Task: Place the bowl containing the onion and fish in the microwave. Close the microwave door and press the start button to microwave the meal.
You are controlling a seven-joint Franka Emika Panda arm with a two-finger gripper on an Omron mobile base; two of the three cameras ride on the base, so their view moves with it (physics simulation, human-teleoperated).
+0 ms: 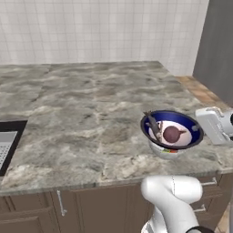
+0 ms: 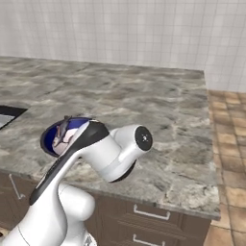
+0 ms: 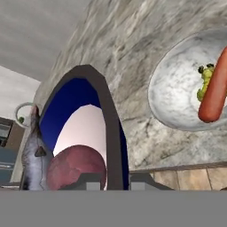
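Near the counter's [image 1: 82,113] front right edge, my gripper [image 3: 107,179] pinches the bowl's [image 1: 191,132] rim — jaws narrow, one finger inside the wall and one outside, as my hand view shows. The bowl sits right at my fingertips, its blue wall rising straight ahead of them and its white inside opening to one side. I carry it above a second bowl [image 1: 169,151], a white one with vegetables, which peeks out from beneath it in the left base view; whether the two touch, I cannot tell.

Inside my bowl the onion [image 1: 172,134] rests near the middle and the fish [image 1: 154,126] leans against the far wall from my hand, its tail poking above the rim. They lie close together, perhaps touching.

Beyond the bowl the counter runs bare toward a tiled wall [image 1: 91,32] — wide room behind and to the left of it. A dark inset [image 1: 10,141] sits well apart at the counter's left end. Right of the bowl the counter ends soon, with tiled floor [image 2: 228,144] past it. Below the front edge are brown drawers [image 2: 153,221].
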